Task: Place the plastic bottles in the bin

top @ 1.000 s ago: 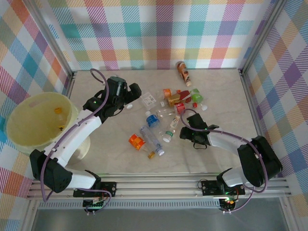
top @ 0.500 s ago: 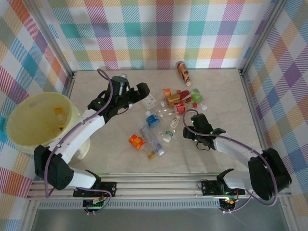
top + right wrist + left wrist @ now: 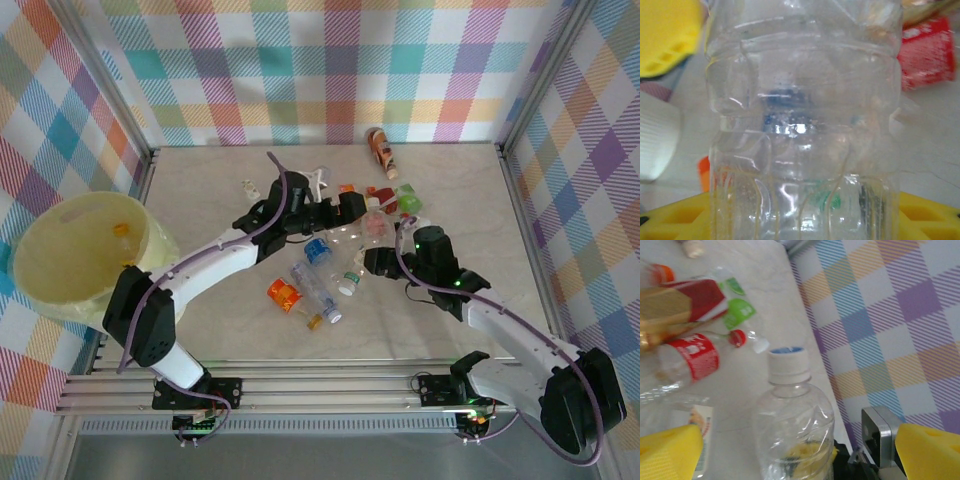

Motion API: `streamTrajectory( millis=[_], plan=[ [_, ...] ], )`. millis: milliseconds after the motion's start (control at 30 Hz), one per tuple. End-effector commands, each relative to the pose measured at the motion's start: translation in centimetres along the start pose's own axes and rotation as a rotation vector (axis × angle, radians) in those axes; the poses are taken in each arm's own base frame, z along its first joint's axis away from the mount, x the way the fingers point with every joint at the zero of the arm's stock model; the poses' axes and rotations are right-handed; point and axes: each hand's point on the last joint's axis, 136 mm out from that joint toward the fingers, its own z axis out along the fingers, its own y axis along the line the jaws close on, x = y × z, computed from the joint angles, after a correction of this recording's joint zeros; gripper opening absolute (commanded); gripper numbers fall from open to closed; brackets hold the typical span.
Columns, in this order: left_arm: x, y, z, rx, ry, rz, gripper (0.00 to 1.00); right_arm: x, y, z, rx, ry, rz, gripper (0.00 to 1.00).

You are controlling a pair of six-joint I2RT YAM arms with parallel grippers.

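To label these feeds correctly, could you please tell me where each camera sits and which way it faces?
Top external: above and behind the bases, looking down at the table and bin; both arms show.
Left wrist: on the wrist, facing the clear bottle; open left gripper at the bottom edge.
Right wrist: close on that bottle, held in the right gripper.
Shared: both wrist views seem to show the clear bottle.

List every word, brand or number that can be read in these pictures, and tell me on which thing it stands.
No text can be read.
On the red label: white print, too blurred.
On the green label: white marks, too blurred.
On the orange bottle near the far wall: label too small.
On the clear bottle in the right wrist view: no print seen.
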Motion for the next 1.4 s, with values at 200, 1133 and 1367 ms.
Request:
streamTrajectory(
  millis=[200, 1133, 1367],
  plan=[
    [1.1, -2.4, -0.3, 0.133, 0.02, 0.032, 0.99, -3.0, 7.6, -1.9, -0.35, -0.055, -0.072, 0.41],
    [-0.4, -1.1, -1.8, -0.019, -0.066, 0.077, 0.53, -3.0, 8.2, -0.9, -0.368, -0.008, -0.178, 0.84],
    [-1.5, 1.7, -3.3, -0.201, -0.141, 0.081, 0.51, -2.2, 6.9, -0.9, -0.286, 0.038, -0.25, 1.0]
  ],
)
